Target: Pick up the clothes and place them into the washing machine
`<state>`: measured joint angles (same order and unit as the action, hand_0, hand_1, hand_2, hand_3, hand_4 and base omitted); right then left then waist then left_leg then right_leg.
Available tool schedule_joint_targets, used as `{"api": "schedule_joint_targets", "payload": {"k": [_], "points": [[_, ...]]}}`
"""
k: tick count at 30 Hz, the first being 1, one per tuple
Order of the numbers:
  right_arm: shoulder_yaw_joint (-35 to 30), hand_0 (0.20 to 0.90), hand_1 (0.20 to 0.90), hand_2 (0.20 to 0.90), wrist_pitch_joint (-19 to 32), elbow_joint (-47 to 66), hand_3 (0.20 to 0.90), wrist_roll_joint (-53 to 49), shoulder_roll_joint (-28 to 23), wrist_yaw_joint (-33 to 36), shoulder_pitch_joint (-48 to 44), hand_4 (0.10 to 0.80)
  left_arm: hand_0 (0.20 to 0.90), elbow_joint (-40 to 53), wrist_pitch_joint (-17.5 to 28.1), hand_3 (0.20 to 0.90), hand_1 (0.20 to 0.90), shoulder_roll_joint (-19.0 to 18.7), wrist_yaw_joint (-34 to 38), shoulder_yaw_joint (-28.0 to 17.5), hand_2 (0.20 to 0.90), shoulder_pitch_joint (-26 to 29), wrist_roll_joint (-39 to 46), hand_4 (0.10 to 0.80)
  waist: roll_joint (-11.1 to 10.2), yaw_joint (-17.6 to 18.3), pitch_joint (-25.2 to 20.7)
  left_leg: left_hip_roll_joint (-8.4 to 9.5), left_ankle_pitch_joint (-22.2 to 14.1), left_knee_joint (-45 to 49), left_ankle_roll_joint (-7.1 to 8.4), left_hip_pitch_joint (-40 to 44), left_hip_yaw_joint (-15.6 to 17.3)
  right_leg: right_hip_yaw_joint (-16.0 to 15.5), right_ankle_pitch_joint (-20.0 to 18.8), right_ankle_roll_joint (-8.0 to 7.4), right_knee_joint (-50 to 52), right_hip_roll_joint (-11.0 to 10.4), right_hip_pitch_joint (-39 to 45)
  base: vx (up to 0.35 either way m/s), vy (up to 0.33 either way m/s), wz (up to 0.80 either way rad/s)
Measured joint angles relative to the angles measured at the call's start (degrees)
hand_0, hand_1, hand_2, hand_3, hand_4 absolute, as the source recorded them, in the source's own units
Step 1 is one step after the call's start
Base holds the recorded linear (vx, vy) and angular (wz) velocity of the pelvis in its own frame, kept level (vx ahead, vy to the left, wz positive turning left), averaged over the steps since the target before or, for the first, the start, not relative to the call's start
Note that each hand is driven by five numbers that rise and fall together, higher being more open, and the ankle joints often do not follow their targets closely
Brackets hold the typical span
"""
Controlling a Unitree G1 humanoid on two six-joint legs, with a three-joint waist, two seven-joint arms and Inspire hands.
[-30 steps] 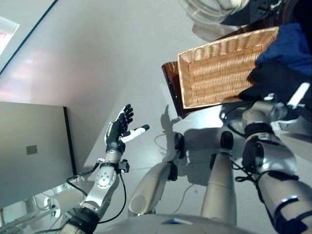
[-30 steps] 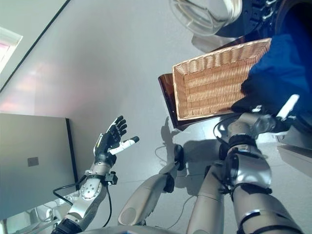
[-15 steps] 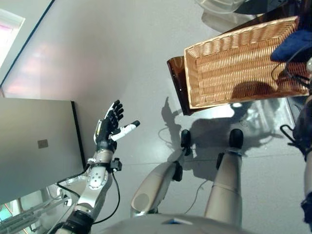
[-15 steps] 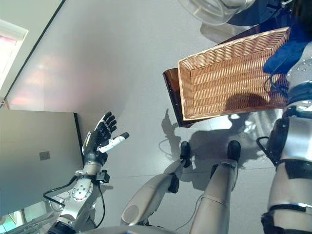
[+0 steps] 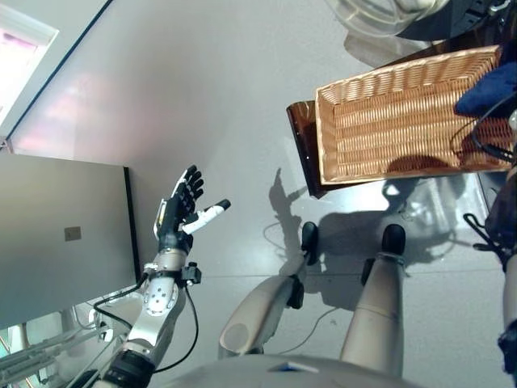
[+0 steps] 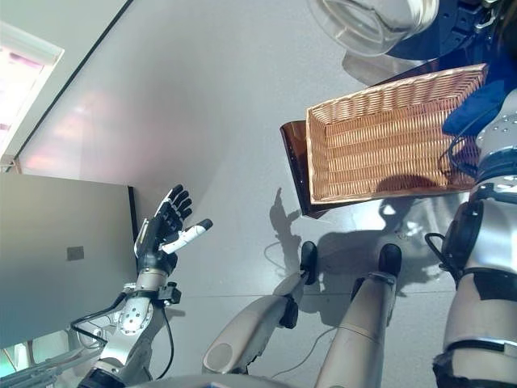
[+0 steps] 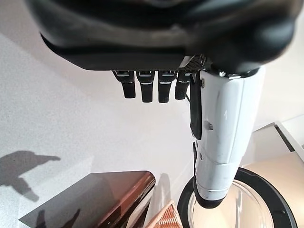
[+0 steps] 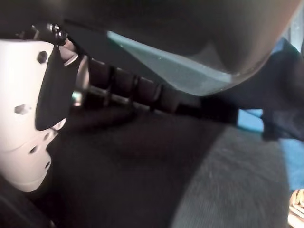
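Clothes: we see blue cloth (image 5: 489, 87) at the right end of the wicker basket (image 5: 388, 121), partly over its rim and cut off by the frame edge; in the right wrist view dark and blue fabric (image 8: 266, 137) fills the space just past the right hand.
Right hand: we see it only in its own wrist view (image 8: 118, 85), fingers pointing into the dark fabric with the white-covered thumb beside them; we cannot tell whether they close on the cloth or merely lie against it. In the eye views the right arm shows without its hand, reaching toward the basket's right end.
Left hand: we see it (image 5: 179, 212) raised over the floor (image 5: 202, 105), well apart from basket and clothes, fingers straight and spread, white thumb out to the side, holding nothing.
Basket: it rests on a dark brown stand (image 5: 301, 141), whose left edge juts out past the basket's left rim; the left and middle of the basket are bare weave.
Washer: we see a round clear door (image 6: 371, 24) beyond the basket's far rim, cut off by the top edge; the drum is not visible.
Cabinet: a grey panel (image 5: 56, 234) stands left of the left hand.
Writing: we can read none.
Hidden: the right fingertips and most of the clothes are out of sight.
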<state>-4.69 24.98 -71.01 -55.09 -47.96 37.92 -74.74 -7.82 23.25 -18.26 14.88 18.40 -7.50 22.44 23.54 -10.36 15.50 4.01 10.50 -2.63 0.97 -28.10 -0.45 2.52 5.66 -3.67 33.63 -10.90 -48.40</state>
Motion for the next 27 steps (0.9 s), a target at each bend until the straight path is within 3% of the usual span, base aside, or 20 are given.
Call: {"api": "schedule_joint_targets", "payload": {"k": [10, 20, 24, 26, 27], "points": [[-2.1, 0.900, 0.900, 0.900, 1.5, 0.2, 0.900, -0.5, 9.0, -5.0, 8.2, 0.800, 0.900, -0.4, -0.2, 0.900, 0.900, 1.5, -1.2, 0.1, 0.900, 0.0, 1.1, 0.800, 1.2, 0.1, -1.3, -0.65, -0.1, -0.4, 0.04, 2.8, 0.0, -0.5, 0.5, -0.37, -0.8, 0.6, 3.2, 0.015, -0.002, -0.02], [-2.1, 0.900, 0.900, 0.900, -1.1, 0.4, 0.900, -0.8, 20.9, -10.4, 23.2, 0.800, 0.900, -1.6, -0.7, 0.900, 0.900, 4.7, -2.6, 0.1, 0.900, -0.5, 2.1, 0.800, 0.0, 0.3, -2.3, -2.48, -1.2, 0.6, 0.76, 6.5, -0.9, -3.3, 1.1, 0.60, -1.8, 1.8, 9.1, 0.002, -0.091, 0.05], [-3.2, 0.900, 0.900, 0.900, -1.1, 1.1, 0.900, -1.4, 24.6, -11.9, 30.6, 0.800, 0.900, -3.3, -0.9, 0.900, 0.900, 5.2, -2.8, -0.3, 0.900, 0.4, 2.1, 0.800, -3.6, 0.4, -2.3, -2.73, -1.2, 4.8, 1.65, 7.1, -1.3, -4.5, 2.7, 1.64, -1.5, 1.4, 12.6, 0.008, -0.189, 0.25], [-5.0, 0.900, 0.900, 0.900, -1.1, 0.4, 0.900, -1.8, 27.5, -11.8, 34.7, 0.800, 0.900, -6.3, -1.2, 0.900, 0.900, 4.8, -3.0, -0.5, 0.900, 1.5, 2.0, 0.800, -7.6, 0.3, -1.5, -1.91, 1.1, 11.6, 4.85, 6.5, -1.2, -4.9, 4.4, 3.28, -1.2, 0.7, 16.5, 0.037, -0.113, 0.40], [-5.2, 0.900, 0.900, 0.900, -1.1, 0.4, 0.900, -1.8, 28.1, -11.8, 35.6, 0.800, 0.900, -7.1, -1.3, 0.900, 0.900, 4.8, -3.0, -0.5, 0.900, 1.6, 2.0, 0.800, -8.3, 0.3, -1.4, -1.89, 1.9, 12.3, 4.88, 6.8, -0.9, -5.2, 4.5, 3.60, -1.7, 0.6, 17.8, 0.082, -0.057, 0.13]]}}
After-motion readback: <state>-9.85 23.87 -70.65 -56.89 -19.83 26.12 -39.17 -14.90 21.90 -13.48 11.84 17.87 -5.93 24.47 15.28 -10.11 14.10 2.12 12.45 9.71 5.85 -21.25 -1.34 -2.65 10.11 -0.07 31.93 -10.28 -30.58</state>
